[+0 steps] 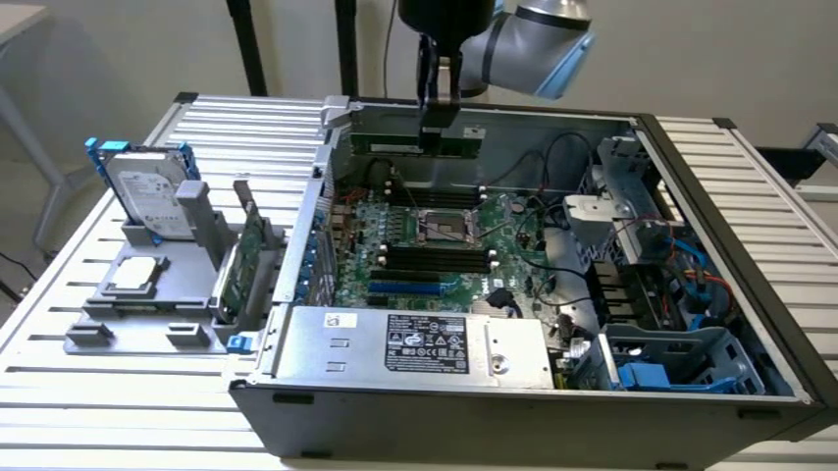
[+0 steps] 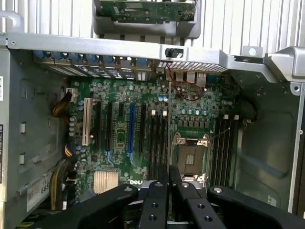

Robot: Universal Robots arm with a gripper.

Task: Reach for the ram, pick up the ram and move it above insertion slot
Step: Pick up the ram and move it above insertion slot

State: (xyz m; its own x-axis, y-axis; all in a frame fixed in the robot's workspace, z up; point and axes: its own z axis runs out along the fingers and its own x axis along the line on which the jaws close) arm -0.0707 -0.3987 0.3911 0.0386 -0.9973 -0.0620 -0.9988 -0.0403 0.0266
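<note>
Ram (image 1: pixel 392 147): thin green stick, lying level, high over the far edge of the open computer case (image 1: pixel 733 294); appears held a little off its middle by the gripper (image 1: pixel 439 132).

Gripper: fingers (image 2: pixel 155 200) drawn almost together in the wrist view, a thin dark edge between them, judged to be the ram seen edge-on; so closed on the ram, not empty.

Below: the motherboard (image 2: pixel 119 143) with the processor socket (image 2: pixel 190 157) and dark memory slots (image 2: pixel 159 143) beside it.

Doing it well, as a judgement: the stick wants to be level and parallel to the chosen slot, centred along its length, clear of the case wall and loose cables; the hold is a little off the middle, so a slow move would limit swing.

Count: one ram; one gripper; one case; two banks of slots, one on each side of the socket, number per bank uncertain.

On the table (image 1: pixel 78 383), off the case's side at the exterior view's left, a grey stand (image 1: pixel 131 324) carries one wider green card (image 1: pixel 242 270) and one hard drive (image 1: pixel 144 191).
</note>
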